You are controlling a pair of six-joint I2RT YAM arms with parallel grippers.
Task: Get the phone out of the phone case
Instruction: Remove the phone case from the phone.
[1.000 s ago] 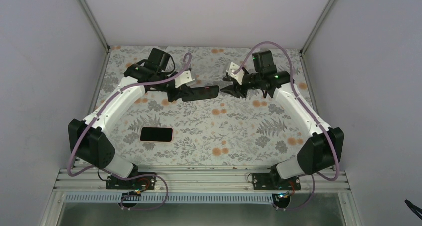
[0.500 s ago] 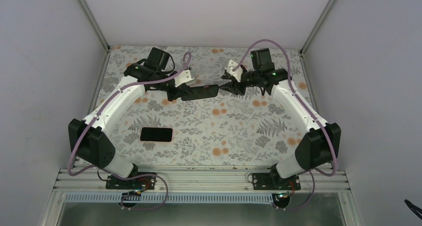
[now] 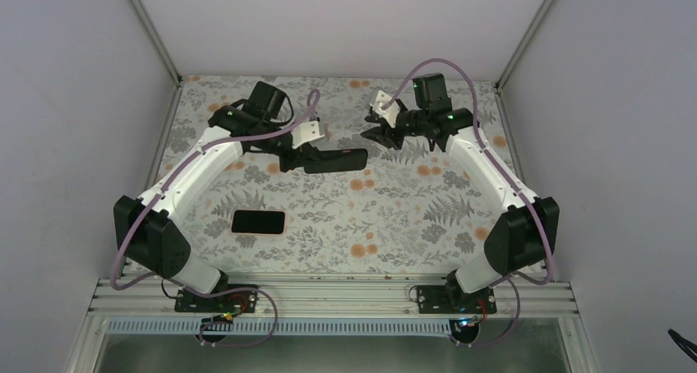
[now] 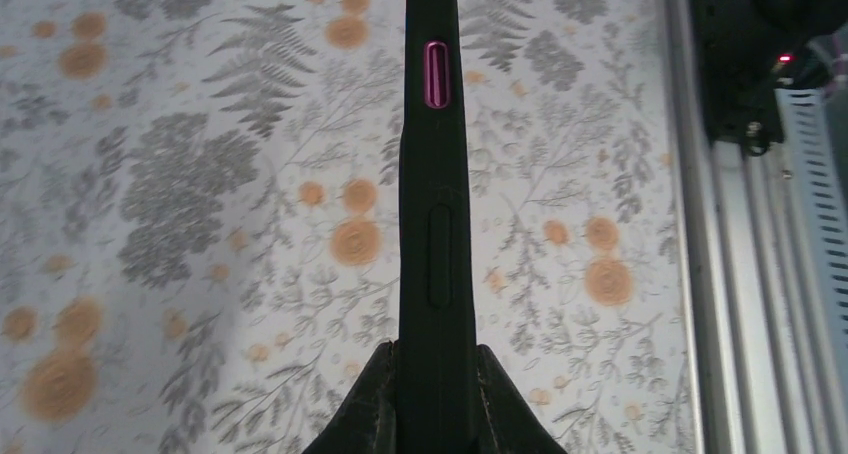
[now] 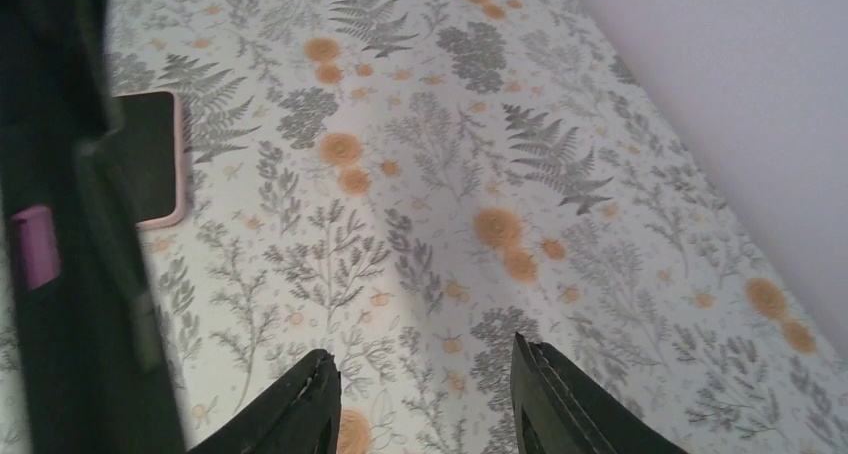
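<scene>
My left gripper [image 3: 301, 161] is shut on one end of a black phone case [image 3: 337, 160] and holds it above the table's far middle. In the left wrist view the case [image 4: 437, 174] is edge-on between the fingers [image 4: 437, 349], with a magenta side button. I cannot tell whether anything is inside it. A dark phone with a pink rim [image 3: 258, 222] lies flat on the table at the near left. It also shows in the right wrist view [image 5: 150, 159]. My right gripper [image 3: 376, 133] is open and empty, just beyond the case's free end. Its jaws [image 5: 420, 349] stand wide apart over the cloth, with the case [image 5: 70, 304] at the left.
A floral cloth [image 3: 394, 217] covers the table. Grey walls enclose it on the left, back and right. The aluminium rail [image 3: 329, 295] with both arm bases runs along the near edge.
My right gripper has drawn back from the case's free end toward the far wall. My left gripper has moved the case slightly right and nearer. The phone on the table has not moved.
</scene>
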